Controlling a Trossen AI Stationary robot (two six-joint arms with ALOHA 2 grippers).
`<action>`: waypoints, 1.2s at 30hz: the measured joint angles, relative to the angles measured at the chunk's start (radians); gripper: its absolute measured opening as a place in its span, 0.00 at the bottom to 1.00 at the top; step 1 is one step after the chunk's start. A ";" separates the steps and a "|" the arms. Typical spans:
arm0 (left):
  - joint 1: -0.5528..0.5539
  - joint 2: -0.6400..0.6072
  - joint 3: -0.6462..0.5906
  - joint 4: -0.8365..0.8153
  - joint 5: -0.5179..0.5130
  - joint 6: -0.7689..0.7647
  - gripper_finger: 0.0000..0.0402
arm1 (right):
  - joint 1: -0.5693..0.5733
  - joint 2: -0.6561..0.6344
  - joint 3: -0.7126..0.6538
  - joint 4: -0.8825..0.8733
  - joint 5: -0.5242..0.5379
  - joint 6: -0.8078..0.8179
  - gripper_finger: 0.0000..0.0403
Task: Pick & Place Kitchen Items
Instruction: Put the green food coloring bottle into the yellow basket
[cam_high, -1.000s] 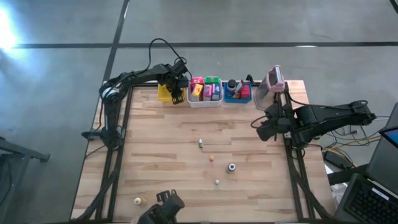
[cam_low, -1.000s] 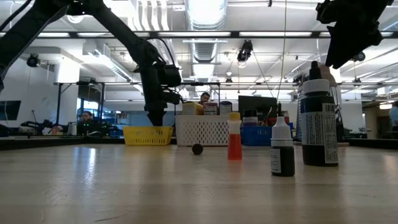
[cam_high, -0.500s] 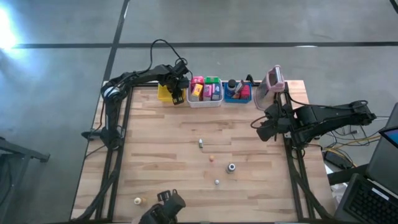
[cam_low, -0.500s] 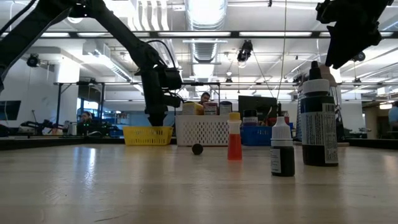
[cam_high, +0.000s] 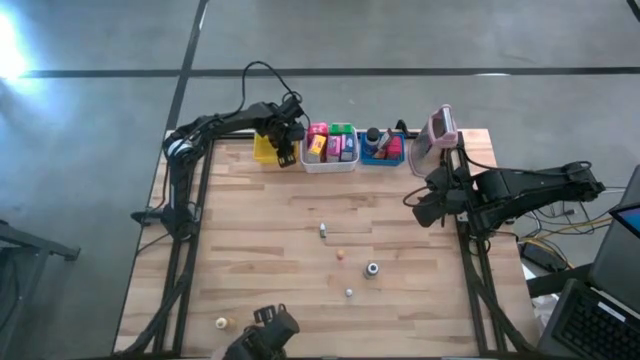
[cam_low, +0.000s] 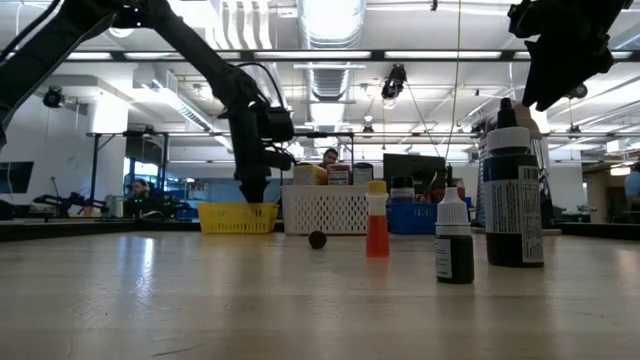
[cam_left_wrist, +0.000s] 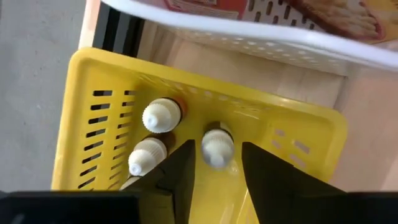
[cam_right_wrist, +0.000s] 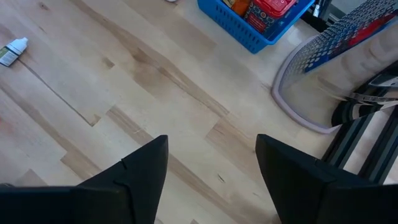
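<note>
**Drop into yellow bin: bottle let go, five pieces still out on the table**

White-capped dropper bottle (cam_left_wrist: 217, 144) now down inside the yellow bin (cam_left_wrist: 298, 134), close to two other white-capped bottles (cam_left_wrist: 161, 116) already there. Standing free between the fingers (cam_left_wrist: 183, 168) of the left gripper (cam_left_wrist: 214, 171), with a sliver of yellow showing on either side. Jaws parted within the last second, partly spread, gripping nothing. Hardly any arm travel over that second, just a slight shift above the bin at the table's far left corner. Read as a release just completed, so one more item counts as placed.

Beside the yellow bin, white bin (cam_high: 330, 160) full of coloured packets, then blue bin (cam_high: 382, 155), then the pink-grey device (cam_high: 438, 128) at the far right corner.

Still loose on the wood, unmoved over the last second: small whitish bottle (cam_high: 323, 231) near the middle, orange piece (cam_high: 340, 254) just below it, dark round piece (cam_high: 372, 268), tiny pale piece (cam_high: 348, 292), and a yellowish piece (cam_high: 221, 322) well apart at the near left edge. Task judged well short of done.

Right gripper (cam_right_wrist: 211, 168) hanging above bare boards near the right edge, in front of the device, fingers spread wide and widening over the last second, empty. Likely readying for a pick. None of the loose pieces under it yet.

Next call for the left arm, as a judgement: lift clear of the bin without clipping the bottle caps, then reach towards the centre cluster.
</note>
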 joint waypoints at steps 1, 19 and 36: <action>0.000 0.000 0.008 -0.012 0.000 0.000 0.35 | 0.000 0.000 0.000 0.000 0.000 0.000 0.60; -0.008 -0.143 0.245 -0.284 0.063 -0.081 0.36 | 0.000 0.000 -0.001 0.095 0.042 -0.080 0.74; -0.348 -0.735 -0.138 0.092 0.323 -0.342 0.35 | 0.000 0.002 0.021 0.734 -0.092 -0.556 0.88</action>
